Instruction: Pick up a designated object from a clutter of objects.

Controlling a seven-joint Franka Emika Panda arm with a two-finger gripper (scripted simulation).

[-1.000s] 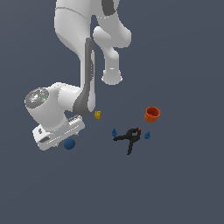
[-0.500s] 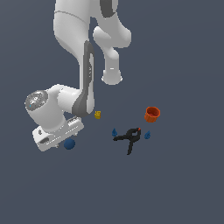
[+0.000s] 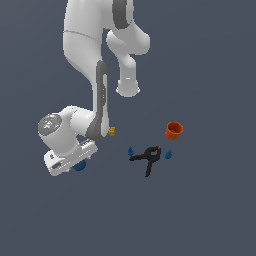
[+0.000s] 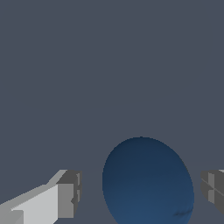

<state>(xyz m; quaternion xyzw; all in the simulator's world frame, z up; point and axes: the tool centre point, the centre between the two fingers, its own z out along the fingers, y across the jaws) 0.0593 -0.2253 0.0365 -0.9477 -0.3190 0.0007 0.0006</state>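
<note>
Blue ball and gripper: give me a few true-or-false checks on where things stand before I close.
1. The blue ball sits between the gripper fingers. True.
2. The fingers are clamped on the ball. False: a gap shows on each side.
3. The orange cup sits beside the ball. False: it lies far off, toward the exterior view's right.
4. The black clamp lies between two small blue pieces. True.
5. The yellow block is inside the cup. False: it sits apart, near the arm.

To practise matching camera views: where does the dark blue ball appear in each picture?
Exterior view: blue ball low on that view's left, mostly hidden under the white hand.
Wrist view: ball large, between the end effector fingers.
Shared landmark: the end effector around the ball.
</note>
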